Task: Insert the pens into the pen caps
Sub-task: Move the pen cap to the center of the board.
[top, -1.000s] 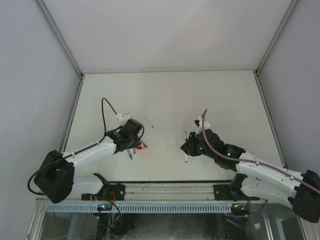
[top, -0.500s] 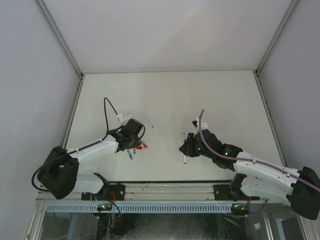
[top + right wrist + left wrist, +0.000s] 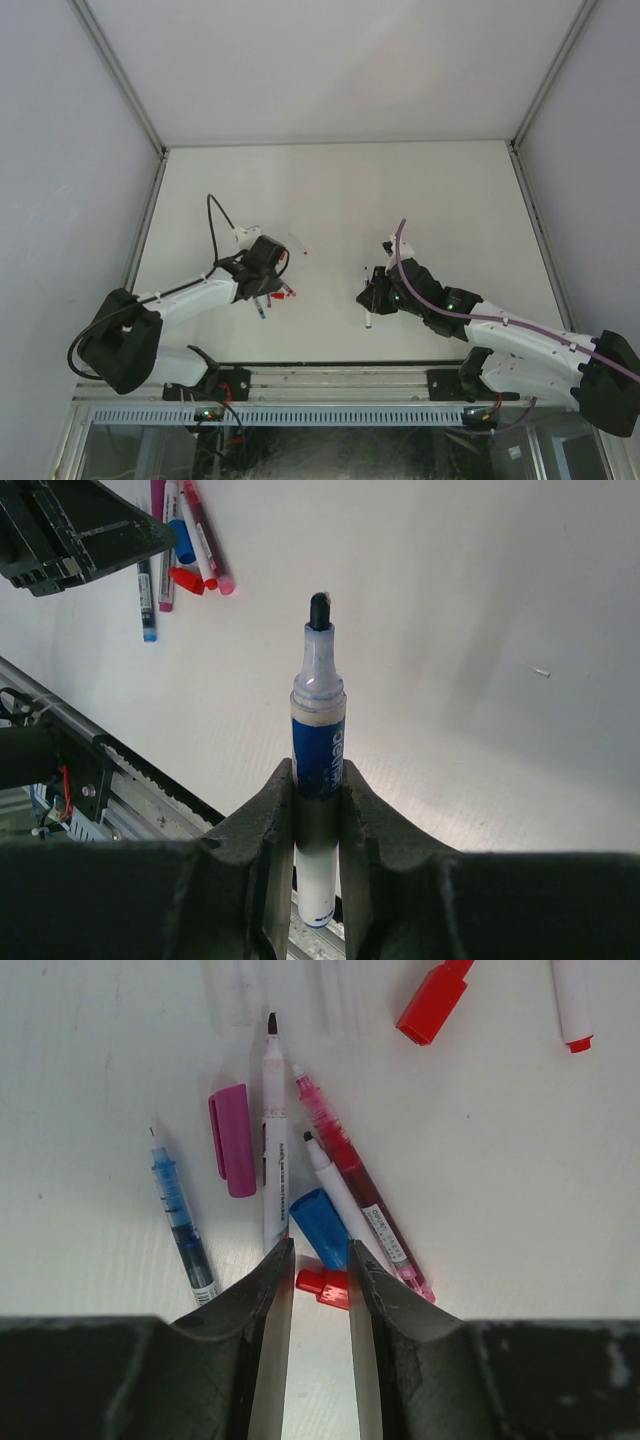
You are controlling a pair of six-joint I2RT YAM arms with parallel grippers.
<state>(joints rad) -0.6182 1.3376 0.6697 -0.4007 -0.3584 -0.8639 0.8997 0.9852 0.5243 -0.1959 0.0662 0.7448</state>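
You have a matte white table (image 3: pixel 400 200). Your right gripper (image 3: pixel 317 772), angled toward the table's middle, clamps an uncapped blue-banded marker (image 3: pixel 319 730) with its dark nib pointing forward. Your left gripper (image 3: pixel 320 1255) hangs narrowly parted, gripping nothing, over the loose pens (image 3: pixel 274 1150), which have smooth white, translucent red and translucent blue barrels. Among them lie a glossy magenta cap (image 3: pixel 232 1140), a blue cap (image 3: pixel 320 1222) and a red cap (image 3: pixel 432 1002).

white table (image 3: pixel 400 190) (grey walls (image 3: pixel 60 150))

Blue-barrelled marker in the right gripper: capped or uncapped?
Uncapped. The blue-barrelled white marker shows a bare dark nib at its top end, and the right gripper is shut on its barrel.
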